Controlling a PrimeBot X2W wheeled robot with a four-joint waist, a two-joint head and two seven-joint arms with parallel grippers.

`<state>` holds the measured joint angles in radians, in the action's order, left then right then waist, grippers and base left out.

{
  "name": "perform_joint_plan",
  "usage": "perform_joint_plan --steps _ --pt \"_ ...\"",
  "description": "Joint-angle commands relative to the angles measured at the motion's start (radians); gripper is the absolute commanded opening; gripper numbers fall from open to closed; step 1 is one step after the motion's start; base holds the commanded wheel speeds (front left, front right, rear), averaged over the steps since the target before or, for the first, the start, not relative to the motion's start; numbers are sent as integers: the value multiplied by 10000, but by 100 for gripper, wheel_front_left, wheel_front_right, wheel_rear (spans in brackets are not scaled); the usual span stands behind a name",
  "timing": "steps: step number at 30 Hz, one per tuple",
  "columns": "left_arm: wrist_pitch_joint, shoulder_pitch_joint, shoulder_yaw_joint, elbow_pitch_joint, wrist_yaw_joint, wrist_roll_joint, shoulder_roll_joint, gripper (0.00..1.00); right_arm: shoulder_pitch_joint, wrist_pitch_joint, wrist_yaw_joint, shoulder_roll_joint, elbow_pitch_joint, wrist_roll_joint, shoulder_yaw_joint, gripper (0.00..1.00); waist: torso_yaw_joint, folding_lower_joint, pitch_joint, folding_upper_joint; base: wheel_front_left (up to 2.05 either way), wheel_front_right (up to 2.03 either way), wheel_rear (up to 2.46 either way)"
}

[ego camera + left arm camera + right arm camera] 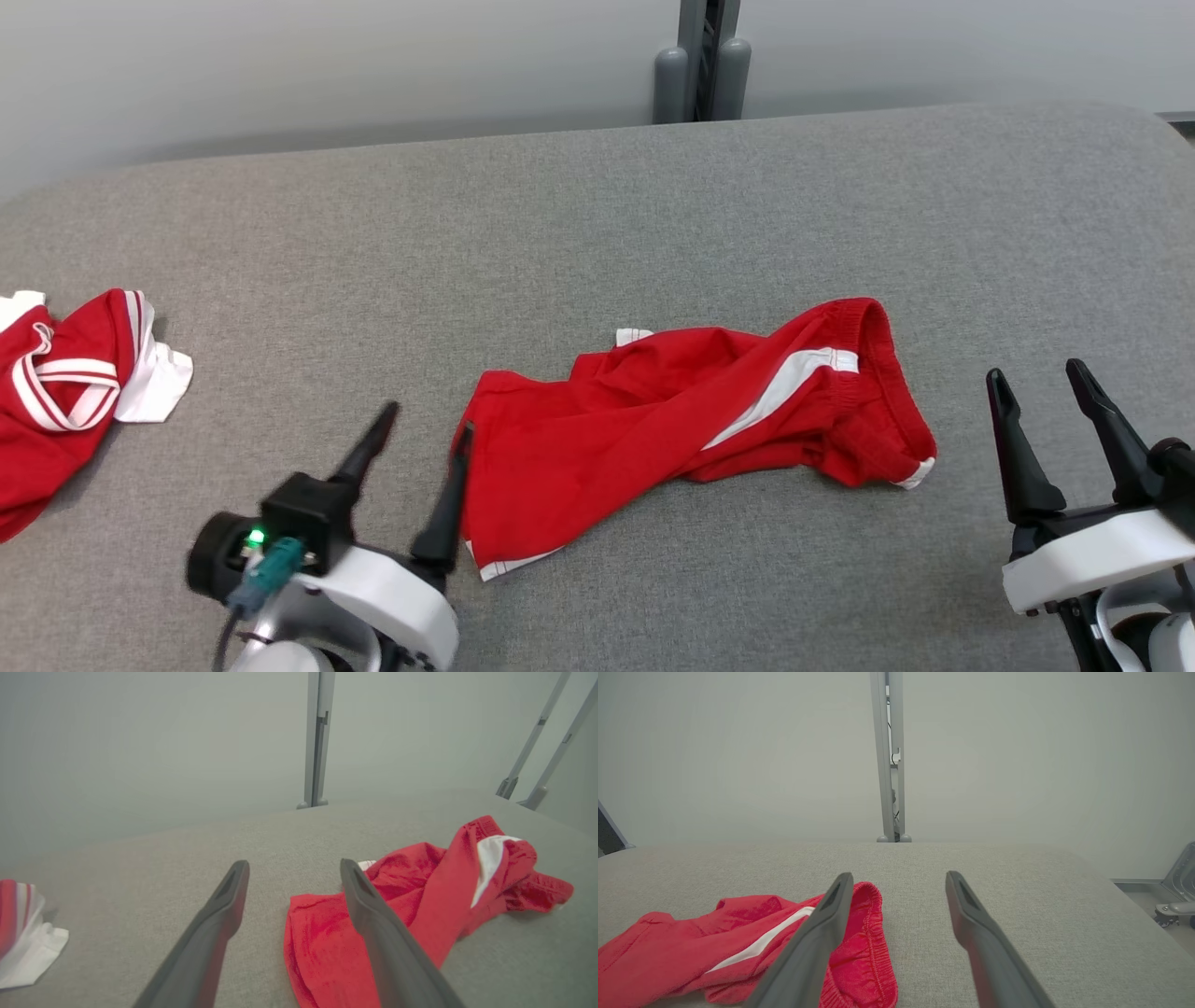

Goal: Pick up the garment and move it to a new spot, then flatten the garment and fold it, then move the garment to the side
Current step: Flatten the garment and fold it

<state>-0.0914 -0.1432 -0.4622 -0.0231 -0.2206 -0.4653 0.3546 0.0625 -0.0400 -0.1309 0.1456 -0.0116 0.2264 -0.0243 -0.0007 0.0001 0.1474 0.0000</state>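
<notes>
The garment (691,411) is a pair of red shorts with a white side stripe, lying crumpled at the middle of the grey padded table (597,215). My left gripper (428,416) is open just left of the shorts' leg hem, its right finger close to the cloth edge. In the left wrist view the garment (420,905) spreads to the right behind the right finger (373,919). My right gripper (1036,373) stands open to the right of the elastic waistband, apart from it. From the right wrist, the garment (738,947) sits at lower left, partly behind the left finger (822,933).
A second red and white garment (65,383) lies bunched at the table's left edge, and a corner of it (23,942) shows from the left wrist. A grey post (705,56) stands behind the table's far edge. The table's right end drops off near a metal frame (1176,891).
</notes>
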Motion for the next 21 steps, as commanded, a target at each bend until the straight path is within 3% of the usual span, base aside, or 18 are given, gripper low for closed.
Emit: perform_joint_plan --steps 1,6,16,17,18,19,21 --pt "302 9 -305 -19 197 69 -35 100 30 52 3 33 -15 -90 11 100 9 -1 88 0 0 0 0" --pt "1482 229 -1508 226 753 -2 -230 100 105 103 3 -31 14 -43 117 100 -40 -1 395 0 0 0 0" --pt "1948 -444 -2206 1825 1241 310 -283 100 364 -44 3 -39 108 100 248 100 -159 -1 850 0 0 0 0" --pt "1907 -564 -2247 1938 1307 352 -285 86 398 -46 3 -28 114 109 237 100 -167 -1 884 0 0 0 0" --pt "1893 -664 -2275 2069 1365 390 -253 49 429 -50 3 -15 118 115 224 100 -166 -1 906 0 0 0 0" --pt "1867 -730 -2289 2172 1434 404 -230 0 452 -64 3 -9 116 120 213 100 -169 -1 928 0 0 0 0" --pt "1815 -922 -2332 2306 1563 472 -169 0 489 -81 3 -11 108 117 170 100 -175 -1 984 0 0 0 0"
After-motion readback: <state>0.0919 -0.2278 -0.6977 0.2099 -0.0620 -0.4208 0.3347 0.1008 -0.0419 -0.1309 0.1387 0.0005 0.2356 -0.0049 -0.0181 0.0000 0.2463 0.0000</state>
